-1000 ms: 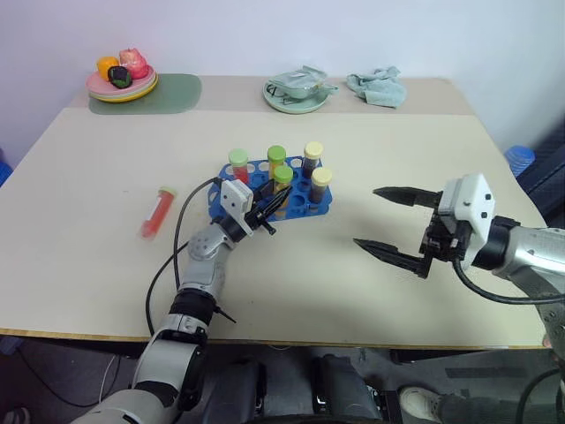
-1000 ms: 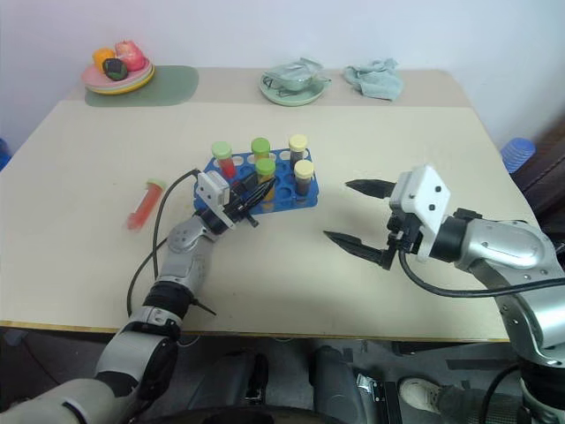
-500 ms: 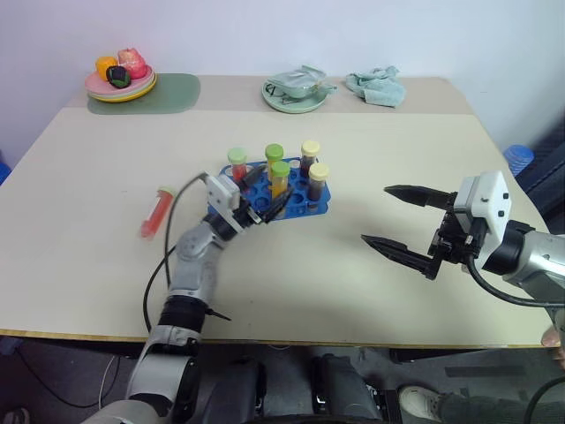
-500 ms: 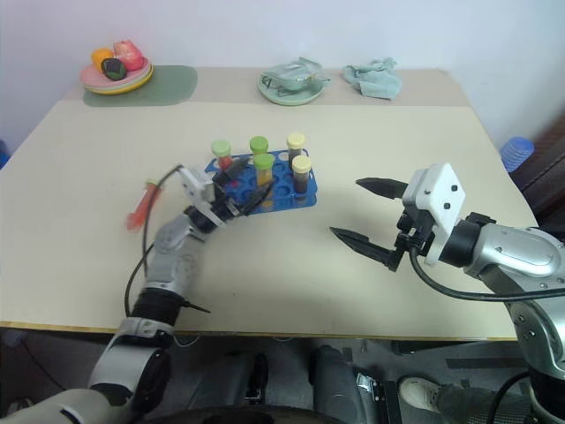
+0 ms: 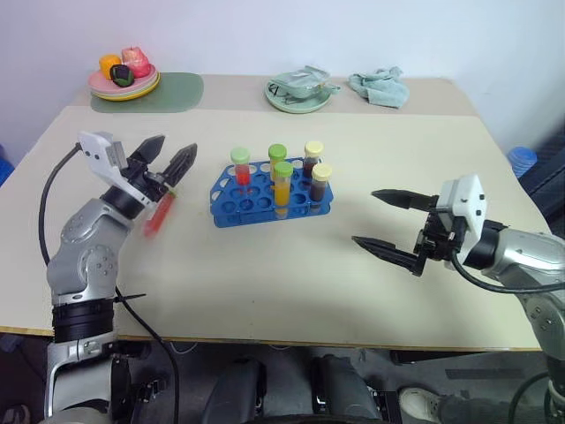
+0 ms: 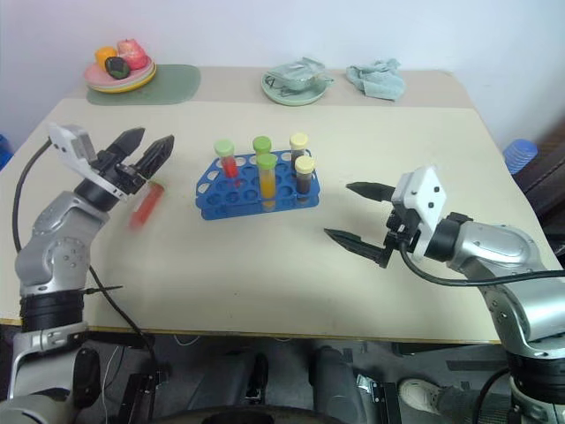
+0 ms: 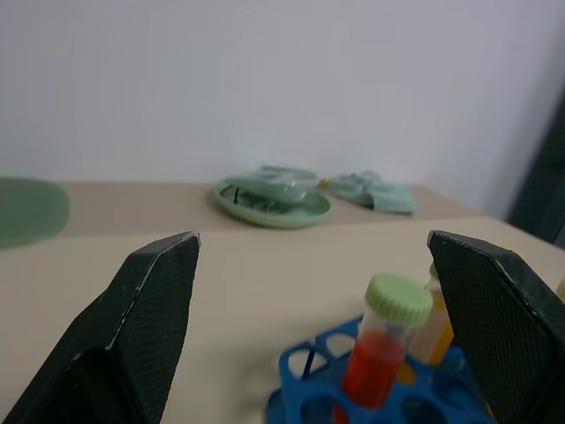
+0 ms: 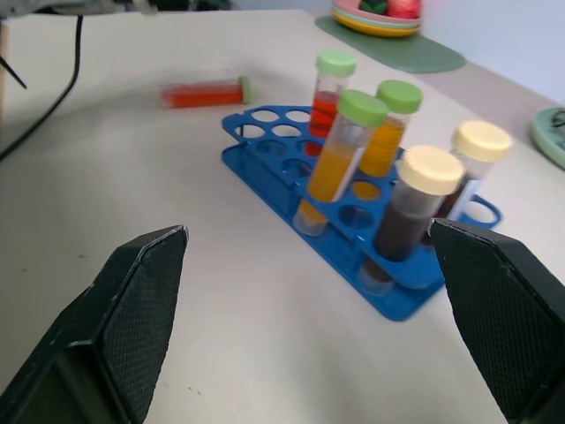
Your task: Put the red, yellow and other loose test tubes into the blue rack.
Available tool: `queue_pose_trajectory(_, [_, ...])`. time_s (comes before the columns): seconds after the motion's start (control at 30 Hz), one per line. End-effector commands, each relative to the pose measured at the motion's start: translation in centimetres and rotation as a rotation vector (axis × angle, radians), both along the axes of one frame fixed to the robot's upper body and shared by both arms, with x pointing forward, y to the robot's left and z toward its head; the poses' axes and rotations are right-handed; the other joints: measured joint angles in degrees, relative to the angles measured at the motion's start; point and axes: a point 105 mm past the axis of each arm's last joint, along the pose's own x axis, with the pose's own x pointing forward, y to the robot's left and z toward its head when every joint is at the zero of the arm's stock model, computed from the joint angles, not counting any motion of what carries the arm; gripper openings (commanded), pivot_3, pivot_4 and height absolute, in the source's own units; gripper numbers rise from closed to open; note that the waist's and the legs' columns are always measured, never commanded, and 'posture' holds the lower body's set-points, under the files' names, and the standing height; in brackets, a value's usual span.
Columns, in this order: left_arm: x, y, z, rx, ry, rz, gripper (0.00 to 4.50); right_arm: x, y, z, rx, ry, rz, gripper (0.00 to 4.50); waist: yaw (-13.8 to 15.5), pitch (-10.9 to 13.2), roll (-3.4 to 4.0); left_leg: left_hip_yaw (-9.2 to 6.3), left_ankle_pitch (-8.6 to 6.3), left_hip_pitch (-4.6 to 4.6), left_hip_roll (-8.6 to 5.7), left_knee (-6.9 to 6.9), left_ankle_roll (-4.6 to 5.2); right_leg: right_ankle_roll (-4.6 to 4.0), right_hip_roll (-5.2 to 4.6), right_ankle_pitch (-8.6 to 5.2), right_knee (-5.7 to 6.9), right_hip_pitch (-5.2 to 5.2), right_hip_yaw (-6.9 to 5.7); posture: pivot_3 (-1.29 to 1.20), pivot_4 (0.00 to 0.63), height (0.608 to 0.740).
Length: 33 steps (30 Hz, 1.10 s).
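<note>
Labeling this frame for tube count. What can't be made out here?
- Loose red tube: head views, the open left gripper covers its cap end.
- Fifth, brown tube in the blue rack: right wrist view, partly hidden behind the cream-capped tube.
- Food on the plate: too small to identify.
- Rack slots: left wrist view, cut off by the edge.

left gripper: raised at the left, fingers spread, empty | right gripper: raised at the right, fingers spread, empty
</note>
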Motion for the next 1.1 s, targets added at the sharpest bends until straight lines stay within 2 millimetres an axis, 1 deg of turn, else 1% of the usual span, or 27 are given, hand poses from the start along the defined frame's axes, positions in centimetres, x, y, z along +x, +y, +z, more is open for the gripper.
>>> queue_pose_trajectory(0.03, [-0.4,0.7,-0.1,0.073,0.036,0.105,4.23,0.0,0.4,0.8,0.004,-0.058,0.018,4.5,-0.02,0.0,0.0,0.0,-0.01,0.0,0.0,-0.01,0.01,0.0,0.0,0.0,0.0,-0.01,0.0,0.0,0.15,0.74])
queue_pose_trajectory(0.07, [-0.2,1.2,-0.7,0.092,0.092,0.158,4.23,0.0,0.5,0.8,0.004,-0.059,0.021,4.5,-0.09,0.0,0.0,0.0,-0.02,0.0,0.0,-0.01,0.04,0.0,0.0,0.0,0.01,-0.01,0.0,0.0,0.15,0.74])
queue_pose_trajectory(0.13, [0.1,2.3,-1.2,0.14,0.16,0.281,4.23,0.0,0.7,0.8,0.008,-0.06,0.025,4.5,-0.13,0.0,0.0,-0.01,-0.11,0.01,0.01,-0.02,0.19,0.0,0.0,0.0,0.04,-0.02,0.01,0.0,0.15,0.74])
queue_pose_trajectory(0.2, [0.3,3.4,-1.8,0.167,0.249,0.35,4.23,0.0,0.8,0.8,0.009,-0.061,0.027,4.5,-0.12,0.0,0.0,-0.01,-0.13,0.01,0.0,-0.02,0.22,0.0,0.0,0.0,0.06,-0.03,0.01,0.0,0.15,0.74])
queue_pose_trajectory(0.27, [0.4,4.0,-2.3,0.157,0.33,0.373,4.23,0.1,0.8,0.7,0.01,-0.062,0.028,4.5,-0.08,0.0,0.0,-0.01,-0.13,0.01,0.0,-0.02,0.22,0.0,0.01,0.0,0.07,-0.04,0.01,0.0,0.15,0.74])
queue_pose_trajectory(0.33, [0.5,4.2,-2.3,0.174,0.364,0.383,4.23,0.2,0.9,0.7,0.011,-0.063,0.029,4.5,-0.05,0.01,-0.01,-0.01,-0.12,0.01,0.0,-0.02,0.2,0.0,0.01,0.0,0.07,-0.04,0.0,0.0,0.15,0.74])
queue_pose_trajectory(0.37, [0.5,3.8,-2.2,0.194,0.384,0.347,4.23,0.2,0.9,0.7,0.013,-0.064,0.029,4.5,-0.04,0.01,-0.02,-0.01,-0.07,0.01,0.0,-0.02,0.11,0.0,0.01,0.0,0.07,-0.04,0.01,0.0,0.15,0.74])
queue_pose_trajectory(0.4, [0.3,2.4,-2.0,0.226,0.38,0.258,4.23,0.2,1.0,0.6,0.014,-0.065,0.03,4.5,-0.04,0.01,-0.02,-0.01,-0.01,0.01,0.0,-0.02,0.0,0.0,0.01,0.0,0.06,-0.04,0.0,0.0,0.15,0.74])
queue_pose_trajectory(0.43, [-0.4,0.1,-1.3,0.225,0.349,0.091,4.23,0.2,1.0,0.6,0.015,-0.066,0.029,4.5,-0.05,0.02,-0.03,-0.01,0.01,0.0,0.0,-0.02,-0.03,0.0,0.01,0.0,0.06,-0.04,0.0,0.0,0.15,0.74])
queue_pose_trajectory(0.47, [-1.4,-1.7,-0.6,0.23,0.307,-0.04,4.23,0.2,1.0,0.5,0.016,-0.067,0.029,4.5,-0.05,0.02,-0.02,-0.01,0.01,-0.02,0.0,-0.03,-0.05,0.0,0.01,0.0,0.05,-0.05,0.0,0.0,0.15,0.74])
queue_pose_trajectory(0.5, [-2.1,-3.0,-0.3,0.231,0.285,-0.132,4.23,0.2,1.0,0.5,0.017,-0.068,0.027,4.5,0.01,0.02,-0.02,-0.01,0.04,-0.04,0.0,-0.03,-0.09,-0.01,0.0,0.0,0.03,-0.06,0.0,0.0,0.15,0.74])
queue_pose_trajectory(0.6, [-3.5,-5.4,-0.8,0.288,0.307,-0.307,4.23,0.2,0.9,0.5,0.017,-0.073,0.02,4.5,-0.07,0.02,-0.02,-0.01,0.03,-0.05,0.0,-0.03,-0.1,-0.01,-0.05,-0.01,-0.03,-0.05,0.01,0.0,0.15,0.74])
queue_pose_trajectory(0.63, [-3.9,-6.1,-1.2,0.306,0.328,-0.357,4.23,0.1,0.8,0.5,0.017,-0.074,0.017,4.5,-0.12,0.02,-0.01,-0.01,0.03,-0.05,0.0,-0.03,-0.1,-0.01,-0.05,-0.01,-0.03,-0.05,0.01,0.0,0.15,0.74])
queue_pose_trajectory(0.67, [-4.0,-6.7,-2.0,0.326,0.389,-0.409,4.23,0.0,0.8,0.5,0.016,-0.075,0.014,4.5,-0.23,0.01,0.0,-0.01,0.04,-0.03,0.0,-0.06,-0.1,-0.02,-0.05,-0.01,-0.02,-0.05,0.01,0.0,0.15,0.74])
queue_pose_trajectory(0.77, [-3.4,-8.6,-3.2,0.322,0.466,-0.494,4.23,-0.3,0.4,0.4,0.01,-0.076,-0.005,4.5,-0.11,0.02,0.0,-0.01,-0.01,0.0,0.0,-0.07,-0.01,-0.02,-0.04,-0.01,0.06,-0.05,0.01,0.0,0.15,0.74])
queue_pose_trajectory(0.87, [-2.8,-11.0,-3.4,0.299,0.491,-0.584,4.23,-0.6,0.1,0.5,0.004,-0.081,-0.027,4.5,0.04,0.02,0.0,-0.01,-0.03,-0.02,-0.01,-0.03,0.04,-0.01,-0.03,-0.01,0.05,-0.05,0.01,0.0,0.15,0.74])
queue_pose_trajectory(0.93, [-2.3,-12.3,-3.1,0.278,0.476,-0.628,4.23,-0.8,0.0,0.7,0.001,-0.085,-0.043,4.5,0.0,0.02,0.0,-0.01,0.02,-0.04,-0.01,-0.03,-0.04,-0.01,-0.02,-0.01,0.05,-0.06,0.0,0.0,0.15,0.74])
queue_pose_trajectory(1.0, [-1.6,-13.4,-2.1,0.244,0.435,-0.64,4.23,-1.1,-0.3,0.8,-0.005,-0.087,-0.063,4.5,0.01,0.02,-0.01,-0.01,0.06,-0.06,-0.01,-0.03,-0.1,-0.01,-0.01,-0.01,0.03,-0.07,0.0,0.0,0.15,0.74])
queue_pose_trajectory(1.1, [-0.5,-14.3,-1.4,0.226,0.401,-0.626,4.23,-1.6,-0.4,1.0,-0.009,-0.09,-0.088,4.5,-0.11,0.02,-0.01,-0.01,0.06,-0.06,-0.01,-0.01,-0.1,-0.01,0.0,-0.01,0.03,-0.07,0.0,0.0,0.15,0.74])
